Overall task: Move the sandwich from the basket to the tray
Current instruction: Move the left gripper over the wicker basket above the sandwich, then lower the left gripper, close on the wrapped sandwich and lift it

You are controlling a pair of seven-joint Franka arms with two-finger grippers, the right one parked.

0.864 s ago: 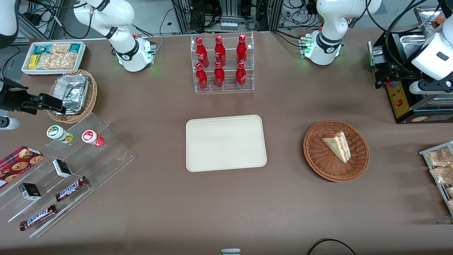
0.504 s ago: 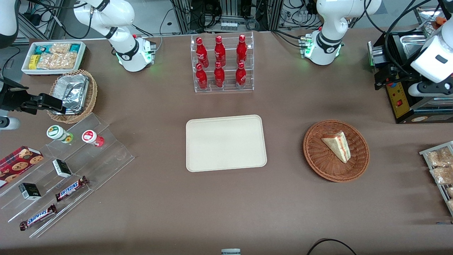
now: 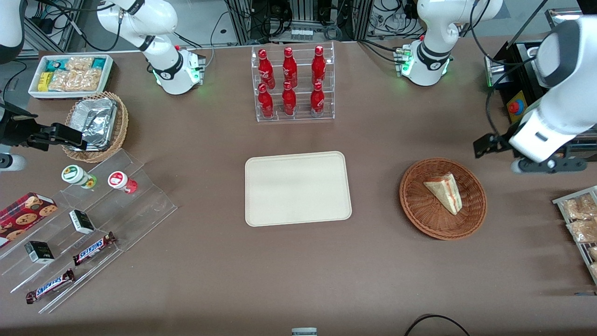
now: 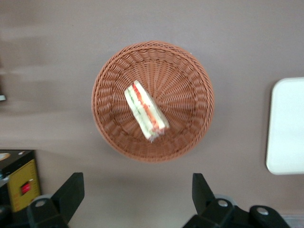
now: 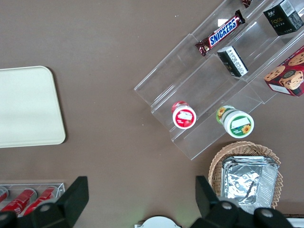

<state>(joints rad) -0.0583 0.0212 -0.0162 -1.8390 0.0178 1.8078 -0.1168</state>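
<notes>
The sandwich (image 3: 444,191) (image 4: 146,111), a pale wedge with red and green filling, lies in the round reddish-brown wicker basket (image 3: 415,205) (image 4: 190,80). The cream tray (image 3: 298,189) (image 4: 287,126) lies flat and bare at mid-table, beside the basket toward the parked arm's end. My left gripper (image 3: 545,164) (image 4: 135,194) hangs high over the table beside the basket, toward the working arm's end and slightly farther from the front camera. Its fingers (image 4: 71,190) stand wide open with only bare table between them.
A black box with a red button (image 3: 515,107) (image 4: 21,180) stands close to the arm. A rack of snack packets (image 3: 578,219) lies at the table's edge. A clear rack of red bottles (image 3: 291,84) stands farther from the front camera than the tray.
The left arm has swung away from the black box toward the basket and nearer the front camera. Sandwich, basket and tray have not moved.
</notes>
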